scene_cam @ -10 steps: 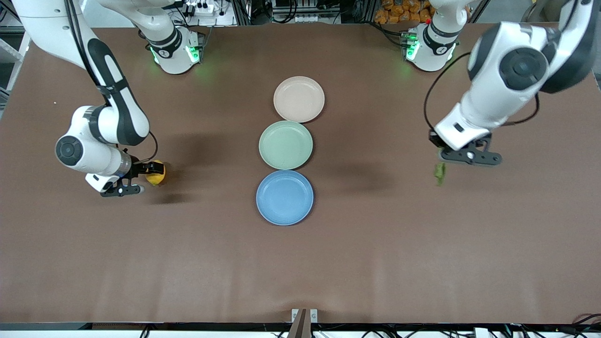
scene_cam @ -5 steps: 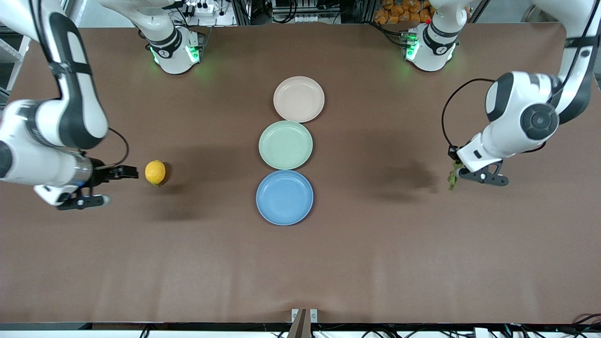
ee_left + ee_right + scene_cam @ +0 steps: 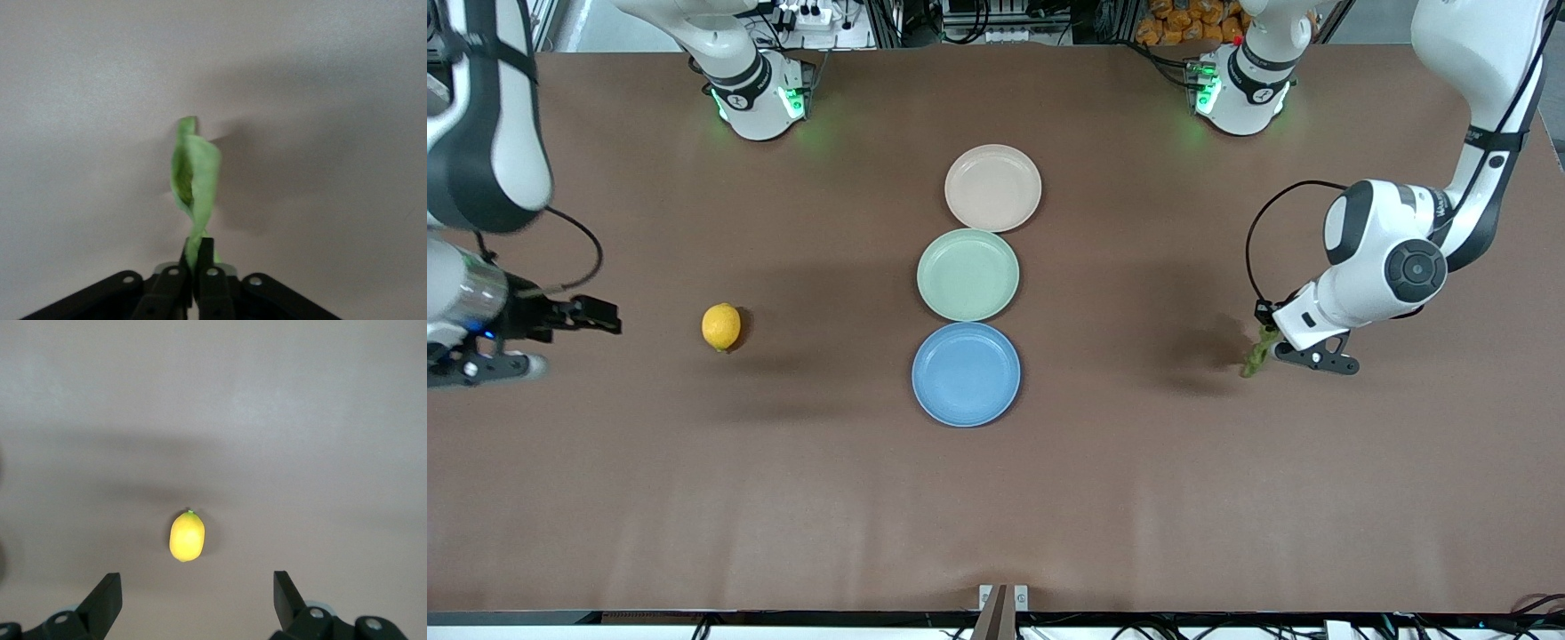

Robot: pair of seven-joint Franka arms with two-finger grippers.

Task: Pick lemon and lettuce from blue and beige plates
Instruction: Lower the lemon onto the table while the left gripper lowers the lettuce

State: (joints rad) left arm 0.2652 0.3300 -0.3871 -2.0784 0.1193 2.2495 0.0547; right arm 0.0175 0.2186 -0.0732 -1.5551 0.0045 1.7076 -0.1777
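Across the brown worktop (image 3: pixel 996 498) three round plates of equal size lie in a line at the middle, each just beside the next: the beige plate (image 3: pixel 993 188) nearest the robots' bases, the mint-green plate (image 3: pixel 967 274) between, and the blue plate (image 3: pixel 966 373) nearest the front camera. All three are bare.

Right arm: its hand (image 3: pixel 494 342) is at the right arm's end of the worktop, well apart from the plates. In the right wrist view the hand (image 3: pixel 197 603) has its fingers (image 3: pixel 103 600) spread wide and nothing between them. The lemon (image 3: pixel 721 326) lies on the worktop between this hand and the plates, apart from both; the right wrist view shows the lemon (image 3: pixel 187 536) lying clear of the fingertips.

Left arm: its hand (image 3: pixel 1272 342) is low over the left arm's end of the worktop, level with the gap between the mint-green and blue plates. In the left wrist view the hand (image 3: pixel 198 267) has its fingers (image 3: pixel 208 263) pinched nearly together on one end of the lettuce (image 3: pixel 193 183). The leaf is twisted and hangs from the grip toward the worktop; the front view shows the lettuce (image 3: pixel 1256 353) at or just above the surface, and contact cannot be determined
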